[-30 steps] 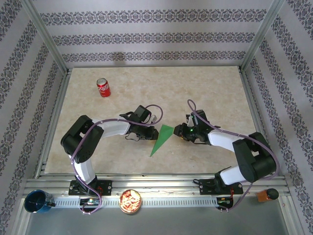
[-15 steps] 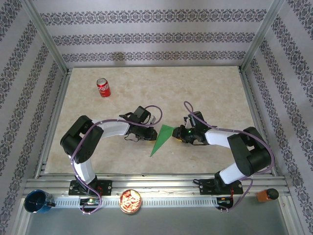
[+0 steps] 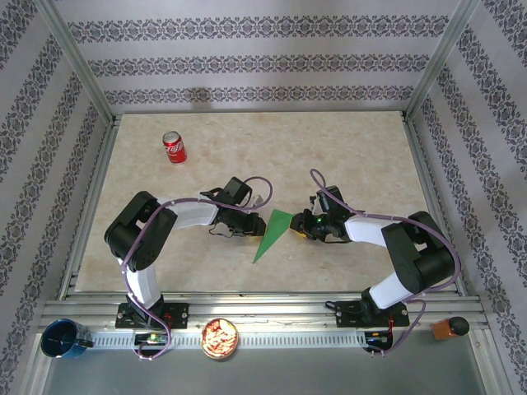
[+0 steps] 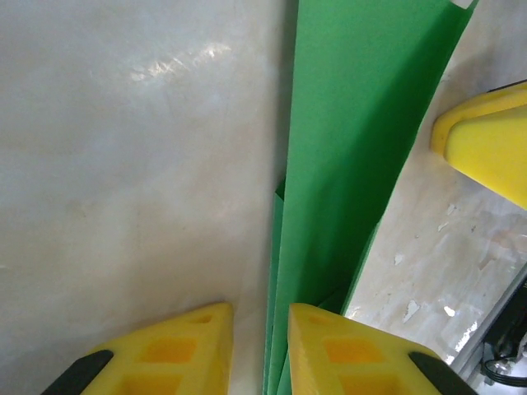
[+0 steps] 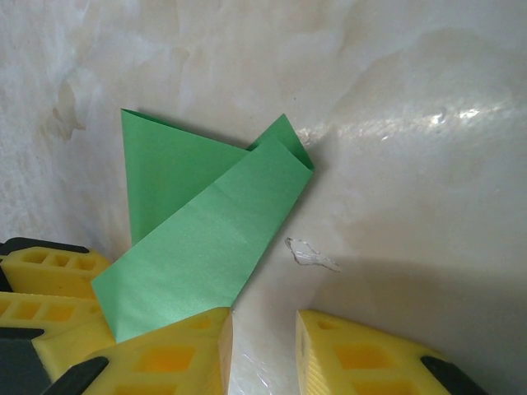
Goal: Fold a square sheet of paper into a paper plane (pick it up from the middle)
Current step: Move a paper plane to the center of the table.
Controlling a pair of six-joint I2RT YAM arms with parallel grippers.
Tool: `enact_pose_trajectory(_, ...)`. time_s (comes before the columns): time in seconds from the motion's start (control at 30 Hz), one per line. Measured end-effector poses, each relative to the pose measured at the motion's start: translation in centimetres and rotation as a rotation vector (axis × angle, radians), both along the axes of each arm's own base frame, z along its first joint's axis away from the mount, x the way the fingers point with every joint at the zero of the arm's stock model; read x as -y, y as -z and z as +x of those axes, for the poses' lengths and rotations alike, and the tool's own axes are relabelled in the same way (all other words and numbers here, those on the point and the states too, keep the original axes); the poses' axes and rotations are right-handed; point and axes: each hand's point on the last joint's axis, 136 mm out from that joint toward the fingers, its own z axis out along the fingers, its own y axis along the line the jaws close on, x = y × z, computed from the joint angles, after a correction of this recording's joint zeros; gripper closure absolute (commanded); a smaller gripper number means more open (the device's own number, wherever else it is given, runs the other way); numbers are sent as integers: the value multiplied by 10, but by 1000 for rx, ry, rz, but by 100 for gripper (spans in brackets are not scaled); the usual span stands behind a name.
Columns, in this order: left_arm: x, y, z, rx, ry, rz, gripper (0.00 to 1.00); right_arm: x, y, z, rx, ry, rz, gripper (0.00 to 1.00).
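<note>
While both arms crouch low at mid-frame in the top view, the green paper plane [image 3: 272, 233] lies flat on the tabletop [image 3: 346, 148] between them, tip aimed lower left. Left gripper [image 4: 259, 317]: jaws narrowly parted, straddling its edge. Right gripper [image 5: 263, 321]: 2 fingers slightly apart, grasping nothing, just beside its folded corner.

I find nothing I can read here. The red can [image 3: 174, 147] standing at the far left of my counter [image 3: 346, 140] carries a white marking on its side, but it is too small to make out.
</note>
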Motion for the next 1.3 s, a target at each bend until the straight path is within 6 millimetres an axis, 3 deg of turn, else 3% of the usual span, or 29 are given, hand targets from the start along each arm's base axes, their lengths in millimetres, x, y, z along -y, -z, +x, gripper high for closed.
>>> enact_pose_trajectory(0.17, 2, 0, 0, -11, 2, -13, 79, 0, 1, 0, -12, 0, -4, 74)
enact_pose_trajectory(1.3, 28, -3, -8, -49, 69, -102, 75, -1, 5, -1, -37, 1, -2, 75)
